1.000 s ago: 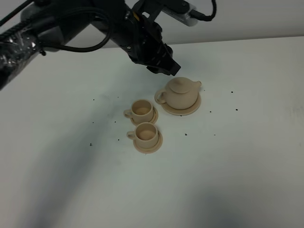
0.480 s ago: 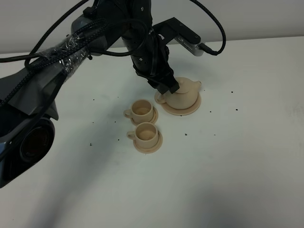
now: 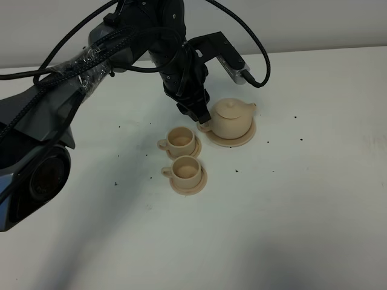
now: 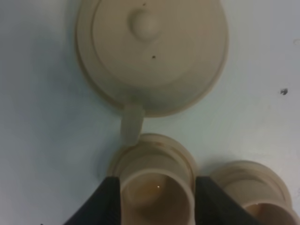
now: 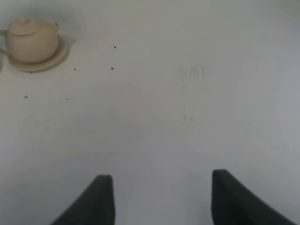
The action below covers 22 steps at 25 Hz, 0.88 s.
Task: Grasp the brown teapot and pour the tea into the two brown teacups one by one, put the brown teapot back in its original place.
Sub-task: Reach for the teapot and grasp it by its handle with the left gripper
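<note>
**Left claw part open over teapot handle**

On the desk (image 3: 302, 211), two cups (image 3: 186, 169) stand nearest. Just behind them the lidded teapot (image 3: 233, 119) sits on its saucer (image 3: 247, 138). It is glazed ceramic, so stiff, slick, breakable and probably tea-heavy. Grip the loop handle (image 3: 204, 126). The left claw (image 3: 202, 115) hangs part open and empty above it. The right claw (image 5: 159, 180) is part open, empty and well apart. No writing is visible.

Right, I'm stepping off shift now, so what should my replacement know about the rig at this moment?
Left gripper: open, empty, beside the handle of the brown teapot.
Right gripper: open, empty, over bare table, away from the set.
Teapot: upright, lid on, on its large saucer.
Two brown teacups: each on a small saucer, left of the teapot in the high view.
Done: approach only. Left: grasp teapot, pour into both cups, return it to the saucer.
</note>
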Tool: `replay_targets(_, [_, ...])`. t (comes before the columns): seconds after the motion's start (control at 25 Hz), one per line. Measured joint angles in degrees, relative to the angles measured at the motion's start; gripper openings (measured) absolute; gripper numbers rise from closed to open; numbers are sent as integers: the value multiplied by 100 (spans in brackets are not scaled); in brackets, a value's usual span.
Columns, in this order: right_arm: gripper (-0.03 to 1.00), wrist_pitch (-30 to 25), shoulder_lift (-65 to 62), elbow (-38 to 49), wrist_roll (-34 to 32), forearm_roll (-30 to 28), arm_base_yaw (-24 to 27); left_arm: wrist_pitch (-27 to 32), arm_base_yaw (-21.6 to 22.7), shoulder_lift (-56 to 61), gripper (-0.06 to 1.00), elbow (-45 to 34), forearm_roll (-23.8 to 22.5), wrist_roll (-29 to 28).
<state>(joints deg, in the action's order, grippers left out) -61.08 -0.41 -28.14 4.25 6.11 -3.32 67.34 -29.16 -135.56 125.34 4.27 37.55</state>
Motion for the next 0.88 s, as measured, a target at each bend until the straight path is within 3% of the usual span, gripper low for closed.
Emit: replay_targets(0.88, [49, 0, 0, 0, 0, 40, 0, -968, 35, -559, 41, 39, 218, 277])
